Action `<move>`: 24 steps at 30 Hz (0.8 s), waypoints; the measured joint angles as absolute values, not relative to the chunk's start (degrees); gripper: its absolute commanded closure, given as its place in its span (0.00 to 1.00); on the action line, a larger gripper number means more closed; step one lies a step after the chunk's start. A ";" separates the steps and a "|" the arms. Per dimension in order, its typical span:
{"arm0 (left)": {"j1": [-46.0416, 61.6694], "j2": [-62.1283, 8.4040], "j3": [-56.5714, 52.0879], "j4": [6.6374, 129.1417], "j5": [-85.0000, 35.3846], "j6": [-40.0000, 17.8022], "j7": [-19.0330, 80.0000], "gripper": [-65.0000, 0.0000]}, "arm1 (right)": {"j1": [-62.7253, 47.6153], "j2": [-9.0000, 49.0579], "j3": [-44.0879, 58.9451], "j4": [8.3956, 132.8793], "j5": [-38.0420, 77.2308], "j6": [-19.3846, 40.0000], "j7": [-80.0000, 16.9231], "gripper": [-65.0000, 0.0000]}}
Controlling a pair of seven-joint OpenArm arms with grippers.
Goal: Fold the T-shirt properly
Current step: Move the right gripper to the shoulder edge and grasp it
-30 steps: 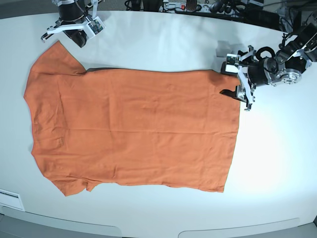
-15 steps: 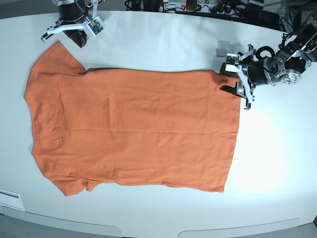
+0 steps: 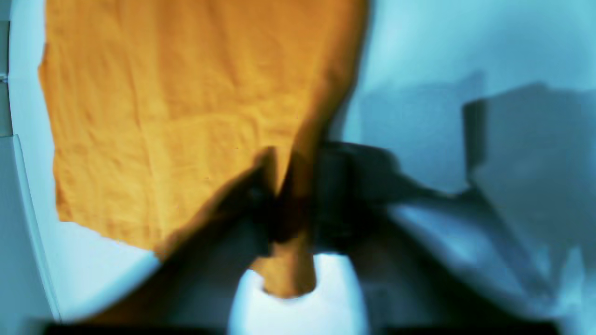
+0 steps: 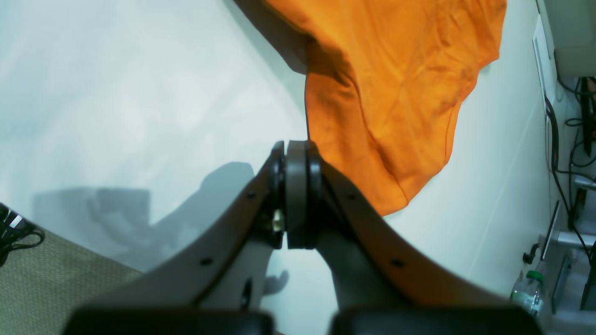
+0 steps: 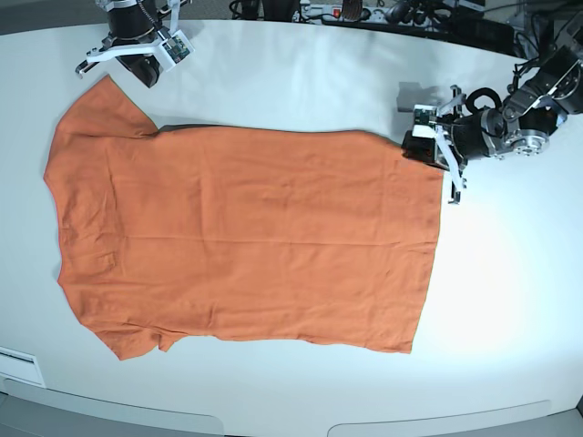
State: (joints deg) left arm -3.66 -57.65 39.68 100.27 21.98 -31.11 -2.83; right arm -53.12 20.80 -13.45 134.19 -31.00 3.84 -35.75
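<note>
One T-shirt (image 5: pixel 246 232) is lying flat across the middle of the white table (image 5: pixel 510 300), with two grippers working at its edges. The left gripper (image 5: pixel 421 146), at the upper right of the base view, is pinching the hem corner; the left wrist view is showing orange cloth bunching between its pressed-together fingers (image 3: pixel 242 200). The right gripper (image 4: pixel 296 156), at the upper left, is sitting pressed together beside the sleeve. A water bottle (image 4: pixel 525 286) is appearing only in the right wrist view.

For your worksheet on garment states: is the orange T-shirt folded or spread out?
Spread out. The T-shirt lies flat in one layer on the white table, with both sleeves and the hem showing and only faint fold lines.
</note>
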 measured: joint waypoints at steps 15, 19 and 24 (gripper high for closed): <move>-3.66 -57.47 39.68 100.27 20.82 -31.92 -2.11 1.00 | -53.10 20.80 -0.03 133.91 -22.41 5.78 -31.97 0.51; -3.66 -57.47 39.68 100.27 20.82 -31.94 -1.93 1.00 | -52.10 20.80 2.28 132.14 -22.04 5.80 -31.92 0.51; -3.66 -57.47 39.68 100.27 20.80 -31.92 -2.07 1.00 | -49.84 20.80 5.34 131.00 -18.09 7.44 -28.47 0.51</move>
State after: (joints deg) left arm -3.66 -57.47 39.68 100.27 20.80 -31.92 -2.07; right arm -49.84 20.80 5.34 131.00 -18.09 7.44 -28.47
